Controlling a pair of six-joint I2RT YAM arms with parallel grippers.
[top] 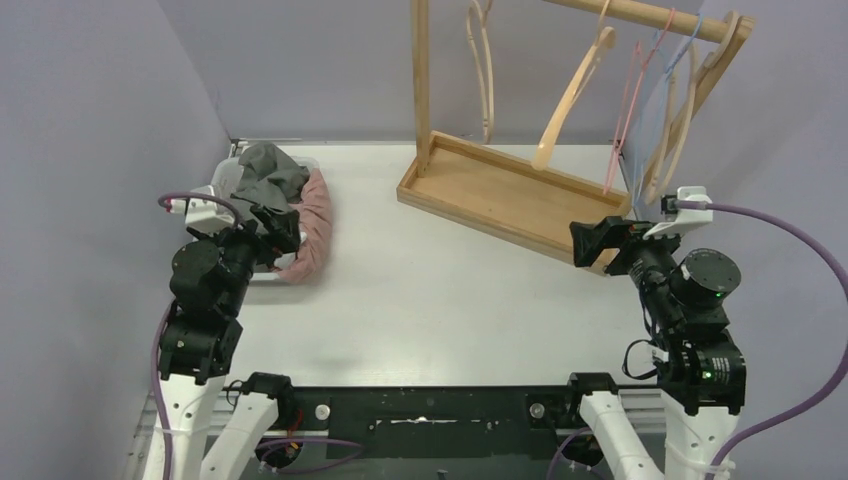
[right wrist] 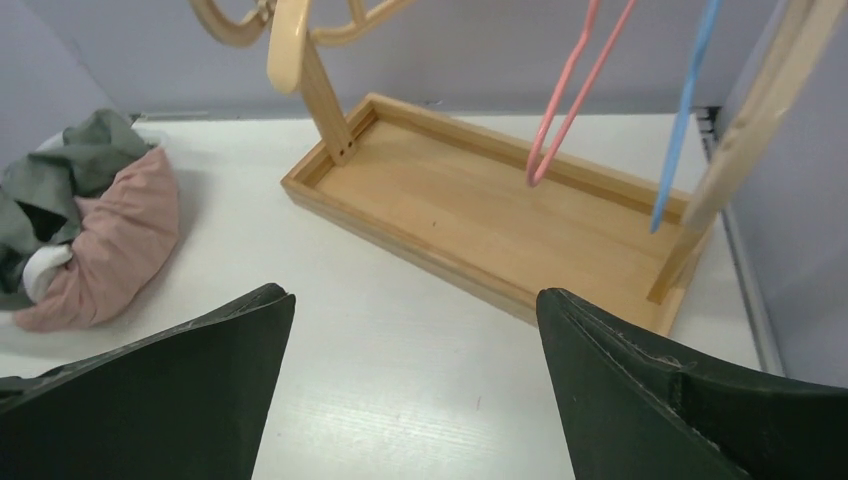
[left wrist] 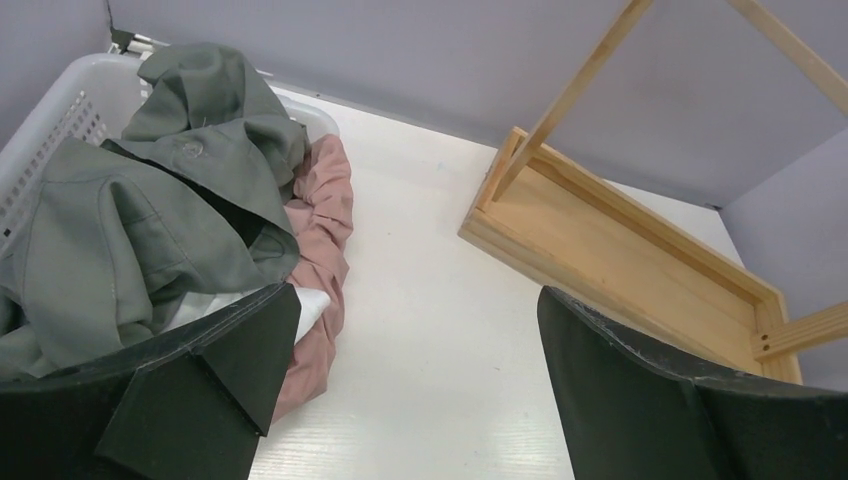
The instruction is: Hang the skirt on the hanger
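The pink gathered skirt (top: 315,225) hangs over the right rim of a white basket (top: 225,172) at the far left, under a green garment (top: 262,175). Wooden hangers (top: 570,95), a pink hanger (top: 630,100) and a blue hanger (top: 685,48) hang from the wooden rack's rail. My left gripper (top: 280,228) is open and empty, well above and in front of the basket. My right gripper (top: 592,240) is open and empty at the near right end of the rack's tray (top: 510,195).
Grey walls close in on the left, back and right. The rack's upright post (top: 421,80) rises from the tray's left end. In the right wrist view the pink hanger (right wrist: 560,110) and blue hanger (right wrist: 685,110) dangle over the tray (right wrist: 480,200).
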